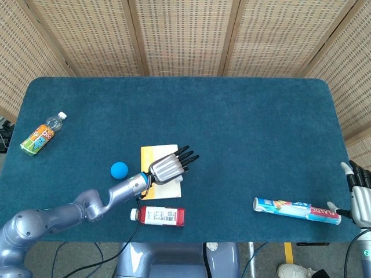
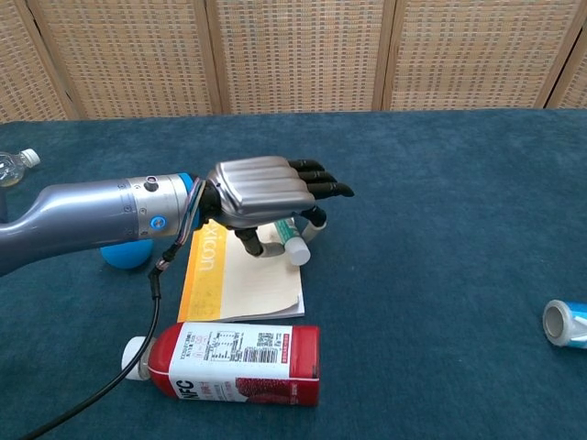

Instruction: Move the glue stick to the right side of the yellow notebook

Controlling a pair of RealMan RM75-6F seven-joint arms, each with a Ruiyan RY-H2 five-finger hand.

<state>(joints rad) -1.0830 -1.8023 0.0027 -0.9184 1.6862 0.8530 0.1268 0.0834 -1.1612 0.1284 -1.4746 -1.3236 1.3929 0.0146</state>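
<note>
- Progress: the left hand [image 2: 271,188] holds the glue stick [image 2: 290,246], pinched beneath its palm. The stick is off the table, above the right edge of the yellow notebook [image 2: 248,269].
- Judgement: the carry is nearly done. What remains is to clear the notebook's right edge, set the stick on the table [image 1: 243,133] beside it, and let go.
- The right hand [image 1: 360,200] sits at the table's right edge near the front corner. It holds nothing and its fingers are apart.
- Count: one glue stick; one yellow notebook; one blue ball [image 1: 119,169]; one red bottle [image 2: 229,362] lying near the front edge; one small bottle [image 1: 42,134] near the left edge; one tube [image 1: 295,210] toward the front right.
</note>
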